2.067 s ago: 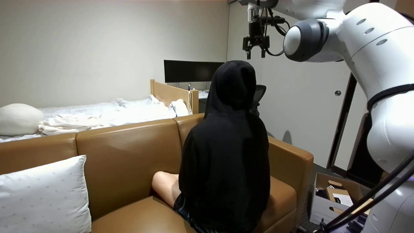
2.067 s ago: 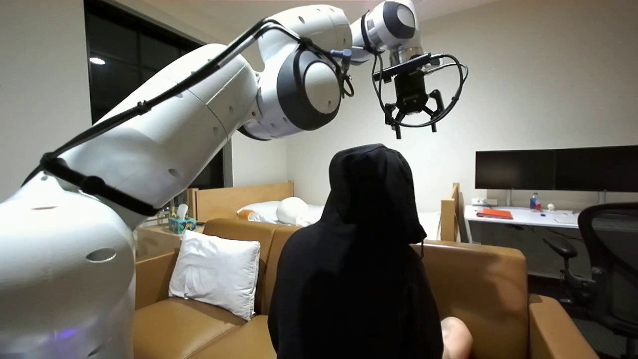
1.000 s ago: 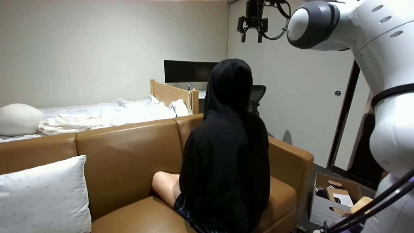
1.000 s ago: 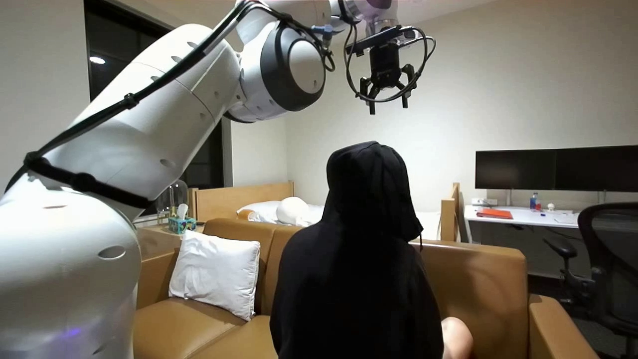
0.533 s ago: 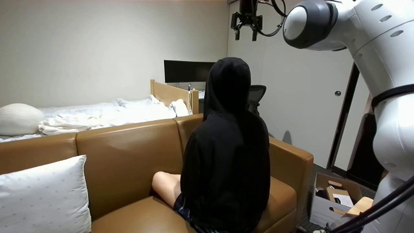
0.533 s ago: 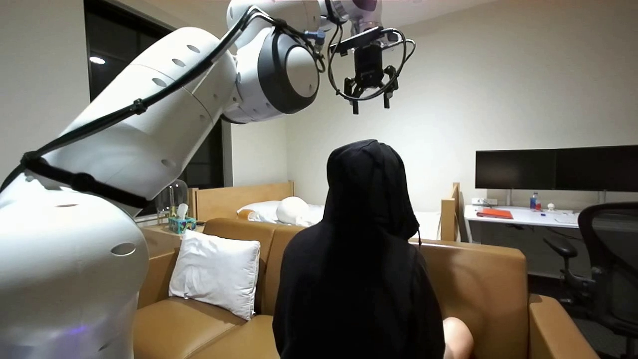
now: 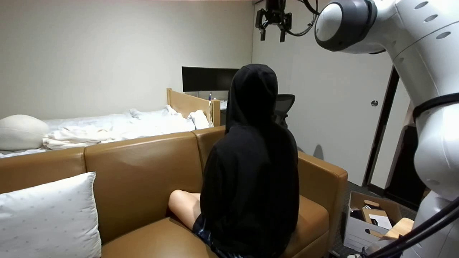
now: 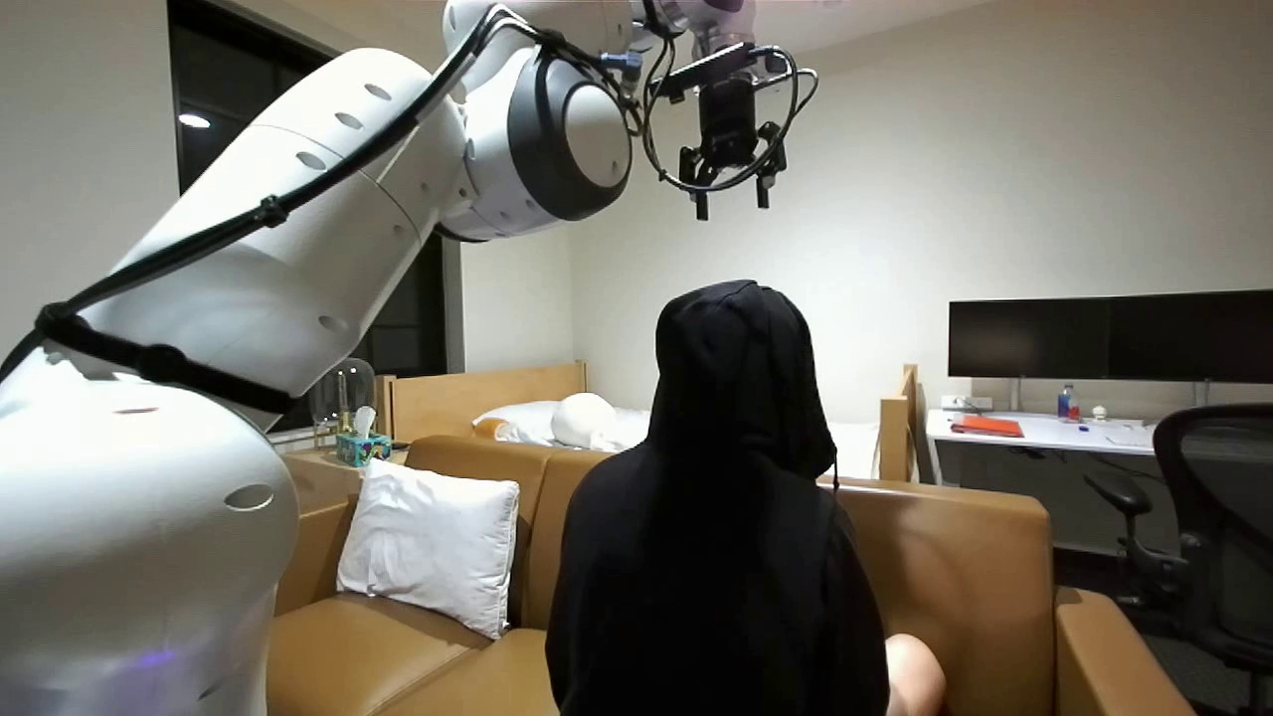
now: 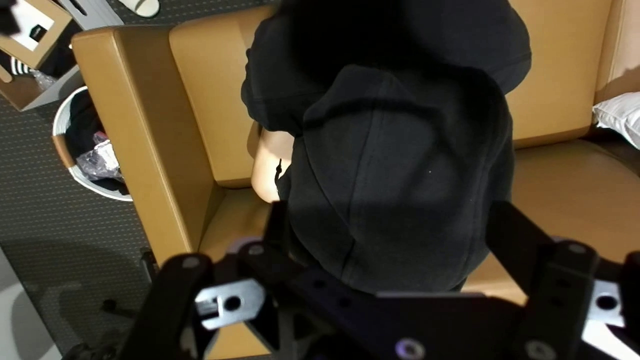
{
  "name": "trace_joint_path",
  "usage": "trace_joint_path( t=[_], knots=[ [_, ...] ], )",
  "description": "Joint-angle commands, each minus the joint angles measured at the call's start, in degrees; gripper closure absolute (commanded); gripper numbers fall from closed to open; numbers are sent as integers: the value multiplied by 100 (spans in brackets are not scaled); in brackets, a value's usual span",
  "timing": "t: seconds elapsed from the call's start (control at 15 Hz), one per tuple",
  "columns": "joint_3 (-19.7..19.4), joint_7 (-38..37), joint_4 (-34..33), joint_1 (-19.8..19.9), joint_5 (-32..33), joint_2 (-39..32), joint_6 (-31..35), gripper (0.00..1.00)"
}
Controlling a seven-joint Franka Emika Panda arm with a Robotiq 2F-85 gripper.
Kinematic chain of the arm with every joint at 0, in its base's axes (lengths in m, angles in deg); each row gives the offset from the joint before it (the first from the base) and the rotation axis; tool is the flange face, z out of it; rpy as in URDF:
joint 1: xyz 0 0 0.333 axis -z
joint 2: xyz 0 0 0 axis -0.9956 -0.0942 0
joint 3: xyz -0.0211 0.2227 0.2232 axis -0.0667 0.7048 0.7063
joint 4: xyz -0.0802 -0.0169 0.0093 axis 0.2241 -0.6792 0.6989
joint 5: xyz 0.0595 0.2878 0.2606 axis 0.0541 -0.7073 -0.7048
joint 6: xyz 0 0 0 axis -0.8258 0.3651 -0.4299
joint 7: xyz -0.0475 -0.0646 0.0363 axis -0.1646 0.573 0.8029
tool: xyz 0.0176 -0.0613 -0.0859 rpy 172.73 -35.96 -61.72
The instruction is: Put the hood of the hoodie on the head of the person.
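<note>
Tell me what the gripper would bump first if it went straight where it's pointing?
Probably the black hood: the gripper points down, and in the wrist view the hood lies ahead, though depth is unclear.

Sofa (image 7: 143,240): person (image 7: 251,186) seated, pillow (image 8: 433,545) tilted. Bed (image 7: 190,103): bedding (image 7: 147,121). Desk (image 8: 1056,438): folder (image 8: 987,426), flat. Floor (image 9: 30,210): box (image 7: 360,234); basket (image 9: 61,120) just beside sofa.

Exterior views behind person (image 8: 721,537); wrist view overhead.

The soft black fabric hood (image 8: 736,368) hid the human head from me completely. In my wrist view, the black gripper fingers (image 9: 515,245) were blurred, and the white fabric pillow (image 9: 624,116) was cut by the right edge.
</note>
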Motion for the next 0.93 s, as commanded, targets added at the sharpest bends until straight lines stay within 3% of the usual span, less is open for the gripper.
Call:
trace_joint_path(
  t=[0.0, 0.87],
  knots=[
    [-12, -283, 152, 64, -280, 90, -180, 0],
    [-81, -64, 66, -7, -189, -25, -51, 0]
  ],
)
